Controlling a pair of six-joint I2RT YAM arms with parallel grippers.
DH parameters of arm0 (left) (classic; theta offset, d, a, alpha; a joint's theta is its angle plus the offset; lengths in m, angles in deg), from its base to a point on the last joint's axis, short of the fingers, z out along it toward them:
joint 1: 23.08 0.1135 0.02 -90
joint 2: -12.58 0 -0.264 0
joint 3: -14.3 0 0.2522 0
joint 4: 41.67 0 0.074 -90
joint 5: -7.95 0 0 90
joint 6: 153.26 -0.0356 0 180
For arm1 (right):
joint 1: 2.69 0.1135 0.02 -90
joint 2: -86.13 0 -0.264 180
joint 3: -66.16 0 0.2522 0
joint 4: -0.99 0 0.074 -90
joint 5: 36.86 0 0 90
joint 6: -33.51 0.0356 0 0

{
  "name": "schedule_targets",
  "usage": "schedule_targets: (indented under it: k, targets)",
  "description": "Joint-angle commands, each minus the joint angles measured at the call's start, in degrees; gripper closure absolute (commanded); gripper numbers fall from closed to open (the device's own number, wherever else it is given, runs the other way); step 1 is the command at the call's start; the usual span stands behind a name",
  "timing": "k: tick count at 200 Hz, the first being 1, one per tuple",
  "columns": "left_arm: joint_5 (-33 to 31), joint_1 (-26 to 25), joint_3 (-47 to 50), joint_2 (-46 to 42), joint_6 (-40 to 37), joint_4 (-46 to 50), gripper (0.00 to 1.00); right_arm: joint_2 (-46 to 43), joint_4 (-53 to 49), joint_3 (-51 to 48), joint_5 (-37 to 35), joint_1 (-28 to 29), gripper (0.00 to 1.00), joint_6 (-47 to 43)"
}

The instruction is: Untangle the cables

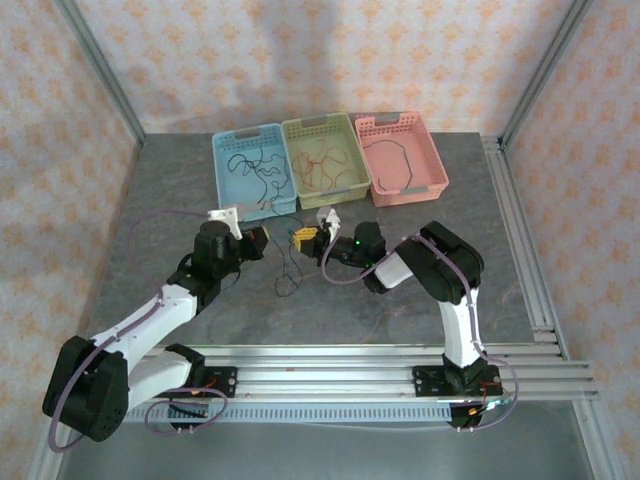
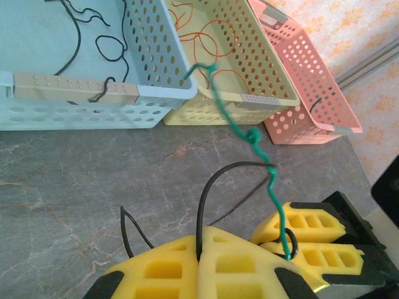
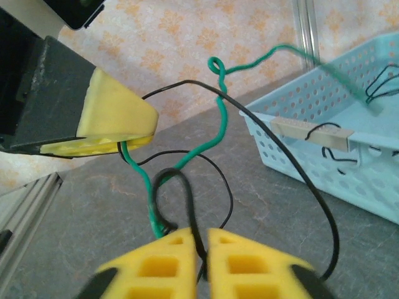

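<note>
Left wrist view: we see our left hand [image 2: 199, 254] closed on a thin black cable [image 2: 201, 212], our right hand [image 2: 293, 242] closing on a thin black cable beside a green one

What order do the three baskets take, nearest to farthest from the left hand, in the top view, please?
1. Blue basket, leftmost, just beyond the left hand.
2. Yellow basket, middle.
3. Pink basket, rightmost.
</note>
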Motion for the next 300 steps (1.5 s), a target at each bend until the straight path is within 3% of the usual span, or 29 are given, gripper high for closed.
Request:
schedule_targets:
  k: [1,39,84,133,157,211,258,300]
  targets:
    - [1.5,-1.1,-2.3,-0.2,-0.6,-0.5,1.0,-0.3,2.2,0.1,-0.3,0.7,1.0,-1.7]
    - [-3.0,-1.2,-3.1,0.3,-0.6,2.5,1.0,-4.3,2.2,-4.5,-14.1,0.7,1.0,-9.2]
    - [-5.2,-1.2,-3.6,0.6,-0.6,4.1,1.0,-11.1,2.2,-11.1,-46.5,1.8,1.0,-21.9]
    - [-10.9,-1.1,-2.6,-1.9,-0.2,6.2,1.0,-11.6,2.3,-11.4,-69.2,2.5,1.0,-24.8]
    - [-13.8,-1.0,-2.2,-3.4,0.2,7.4,1.0,-11.5,2.2,-11.5,-74.7,1.7,1.0,-22.7]
    - [-20.5,0.4,-1.6,-5.3,2.6,11.1,1.0,-12.4,2.1,-14.6,-78.0,-4.4,1.0,-8.4]
    - [-21.4,6.3,0.1,-6.7,7.2,13.5,1.0,-13.2,2.2,-14.8,-77.9,-4.6,1.0,-7.1]
    - [-20.6,6.5,0.2,-6.4,7.2,13.1,1.0,-15.5,2.1,-14.2,-75.8,-4.4,1.0,-8.6]
